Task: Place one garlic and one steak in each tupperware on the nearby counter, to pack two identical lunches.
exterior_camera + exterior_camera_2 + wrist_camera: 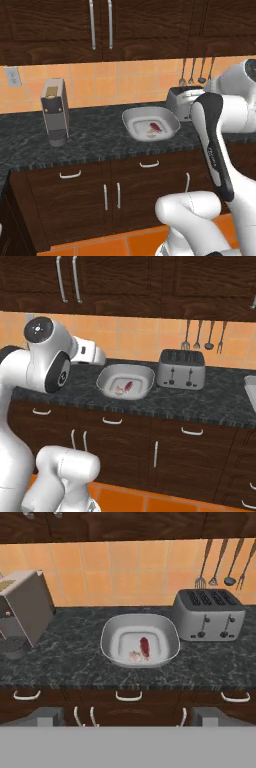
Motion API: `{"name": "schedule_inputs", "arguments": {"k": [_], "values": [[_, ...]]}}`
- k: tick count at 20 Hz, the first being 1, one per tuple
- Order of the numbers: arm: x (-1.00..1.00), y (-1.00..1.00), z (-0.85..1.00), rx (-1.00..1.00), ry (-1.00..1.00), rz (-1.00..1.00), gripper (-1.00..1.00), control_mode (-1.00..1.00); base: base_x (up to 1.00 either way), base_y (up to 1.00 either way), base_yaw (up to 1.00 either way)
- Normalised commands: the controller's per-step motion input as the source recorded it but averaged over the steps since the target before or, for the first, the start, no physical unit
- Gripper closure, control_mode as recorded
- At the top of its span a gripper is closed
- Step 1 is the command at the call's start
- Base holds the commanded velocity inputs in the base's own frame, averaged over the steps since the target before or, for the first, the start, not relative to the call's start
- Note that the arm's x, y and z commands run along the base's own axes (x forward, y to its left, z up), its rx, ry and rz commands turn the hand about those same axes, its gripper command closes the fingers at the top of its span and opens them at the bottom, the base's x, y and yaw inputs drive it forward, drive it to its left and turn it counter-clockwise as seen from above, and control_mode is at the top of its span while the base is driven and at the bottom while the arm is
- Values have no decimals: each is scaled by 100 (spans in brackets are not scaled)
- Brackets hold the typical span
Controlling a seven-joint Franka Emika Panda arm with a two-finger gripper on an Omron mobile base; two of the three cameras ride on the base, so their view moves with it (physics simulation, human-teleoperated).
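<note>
Here is the black speckled bench point(95, 132), running along the orange tiled wall over dark wooden cabinets with curved silver handles. Sitting on it, roughly in the middle, is the rounded-square tupperware point(137, 116), a pale bowl-like container, and it has food in it: a small red steak point(144, 646) lies on its floor, with a tiny pale garlic point(134, 657) just beside it, the two close enough that I cannot tell whether they touch. From the right base camera the same pair shows inside the bowl, steak point(128, 386) and garlic point(119, 389) side by side. Just beside the tupperware stands the silver four-slot toaster point(181, 369), near it but apart, and above the toaster a few utensils point(202, 336) hang on the wall. Well off on the bowl's other side is a grey coffee machine point(54, 112), upright on the bench. The white arm point(45, 358) is raised in front of the bench, its hand looking straight at the bowl from a distance. As for the fingers, only two blurred grey shapes sit at the bottom of the hand camera, but they stand far apart and hold nothing.
</note>
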Motion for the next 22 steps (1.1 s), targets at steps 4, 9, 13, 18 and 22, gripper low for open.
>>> {"name": "schedule_inputs", "arguments": {"k": [4, 9, 13, 18, 22], "values": [[-100, 0, 18, 6, 0, -1, -100, -100, 0, 0, 0], [-98, 0, 0, 0, 0, -7, -100, -100, 0, 0, 0], [-54, 0, 9, 0, 0, -7, -100, -100, 0, 0, 0], [-1, 0, 17, 0, 0, 0, -100, -100, 0, 0, 0], [-1, 0, 0, 0, 0, 0, -100, -100, 0, 0, 0]]}}
